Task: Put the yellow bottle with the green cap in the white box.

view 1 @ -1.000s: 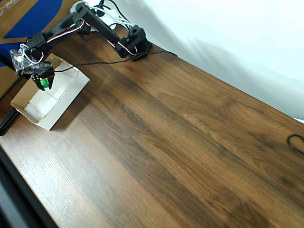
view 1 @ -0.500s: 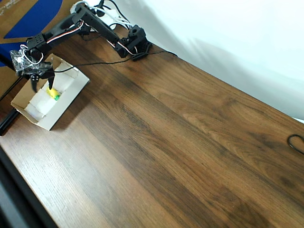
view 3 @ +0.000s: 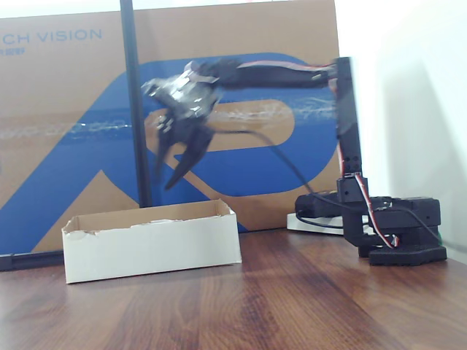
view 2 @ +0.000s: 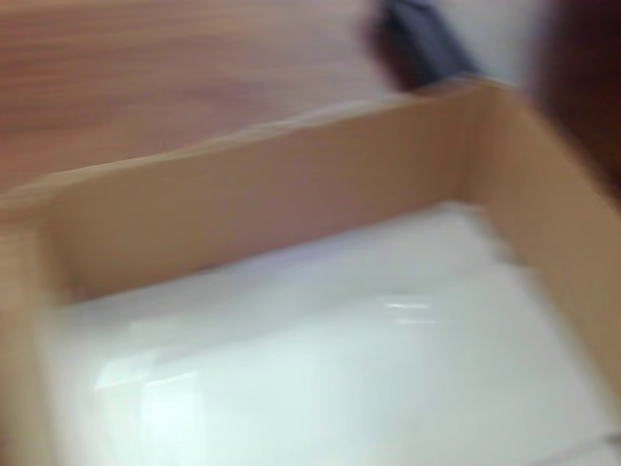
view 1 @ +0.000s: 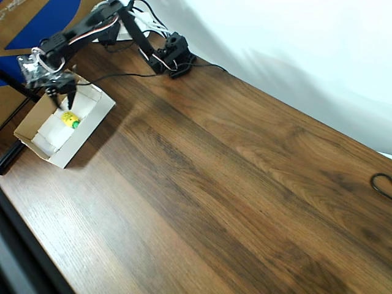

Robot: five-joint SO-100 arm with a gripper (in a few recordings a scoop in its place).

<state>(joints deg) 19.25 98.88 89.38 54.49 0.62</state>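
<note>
The yellow bottle with the green cap (view 1: 69,118) lies on its side on the white lining inside the white box (view 1: 92,117), at the far left of the overhead view. My gripper (view 1: 62,97) hangs open above the box's back part, clear of the bottle, with nothing between its fingers. In the fixed view the gripper (view 3: 169,169) is blurred, fingers spread, well above the white box (view 3: 153,248); the box wall hides the bottle there. The wrist view is blurred and looks down into the box (view 2: 291,223), showing tan walls and white lining.
A large brown-and-blue cardboard sheet (view 3: 73,109) stands behind the box, with a black pole (view 3: 135,102) in front of it. The arm's base (view 1: 174,56) sits at the back of the wooden table (view 1: 233,184) with cables. A black cable loop (view 1: 382,184) lies at the right edge.
The gripper opened and let the bottle drop into the box, where it now lies. The gripper then rose and drew back toward the box's rear edge.
</note>
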